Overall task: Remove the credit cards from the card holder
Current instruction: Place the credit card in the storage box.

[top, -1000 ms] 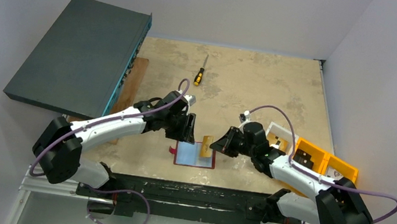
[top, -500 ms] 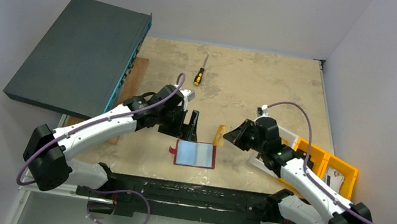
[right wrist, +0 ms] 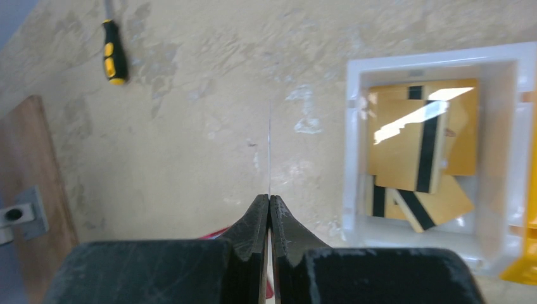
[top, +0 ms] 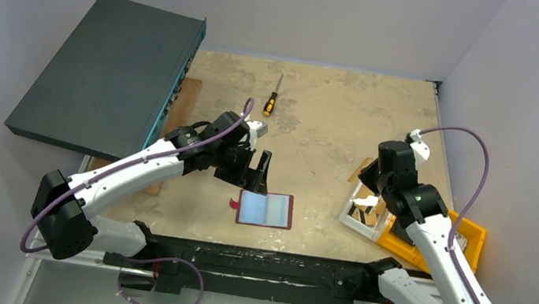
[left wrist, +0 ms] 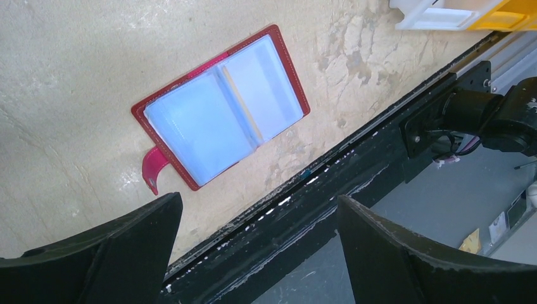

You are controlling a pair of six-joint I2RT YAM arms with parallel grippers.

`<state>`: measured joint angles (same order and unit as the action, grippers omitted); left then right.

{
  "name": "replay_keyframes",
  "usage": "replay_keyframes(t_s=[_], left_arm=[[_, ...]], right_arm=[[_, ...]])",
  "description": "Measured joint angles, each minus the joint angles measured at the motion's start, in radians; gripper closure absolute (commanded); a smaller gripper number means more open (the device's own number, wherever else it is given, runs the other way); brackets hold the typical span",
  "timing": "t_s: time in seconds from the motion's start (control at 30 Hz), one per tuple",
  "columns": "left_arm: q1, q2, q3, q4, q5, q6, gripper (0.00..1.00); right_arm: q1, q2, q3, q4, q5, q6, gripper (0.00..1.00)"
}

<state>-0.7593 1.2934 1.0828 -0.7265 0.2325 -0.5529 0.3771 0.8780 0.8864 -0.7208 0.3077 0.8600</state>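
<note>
In the right wrist view the card (right wrist: pixel 270 152) pinched in the right gripper (right wrist: pixel 270 201) shows only as an edge-on line, its face unseen. In the left wrist view the card holder (left wrist: pixel 218 107) has cloudy sleeves, contents unclear; the white bin (left wrist: pixel 437 11) is cut off at the upper right edge

Card holder (left wrist: pixel 209 120) glossy clear plastic inside; table (left wrist: pixel 76 76) rough, matt.
</note>
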Motion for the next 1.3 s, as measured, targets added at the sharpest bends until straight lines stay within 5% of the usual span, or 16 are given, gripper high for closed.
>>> replay_keyframes(t_s=[0.37, 0.77, 1.03, 1.3], left_arm=[[0.000, 0.000, 0.000, -0.013, 0.000, 0.001, 0.07], [0.000, 0.000, 0.000, -0.013, 0.004, 0.001, 0.07], [0.000, 0.000, 0.000, -0.012, 0.012, 0.000, 0.06], [0.000, 0.002, 0.000, 0.000, 0.025, 0.000, 0.05]], right_arm=[[-0.037, 0.083, 0.045, -0.213, 0.219, -0.027, 1.00], [-0.038, 0.137, 0.045, -0.254, 0.259, -0.028, 1.00], [-0.039, 0.135, 0.045, -0.251, 0.247, -0.045, 0.77], [-0.039, 0.133, 0.045, -0.235, 0.226, -0.064, 0.64]])
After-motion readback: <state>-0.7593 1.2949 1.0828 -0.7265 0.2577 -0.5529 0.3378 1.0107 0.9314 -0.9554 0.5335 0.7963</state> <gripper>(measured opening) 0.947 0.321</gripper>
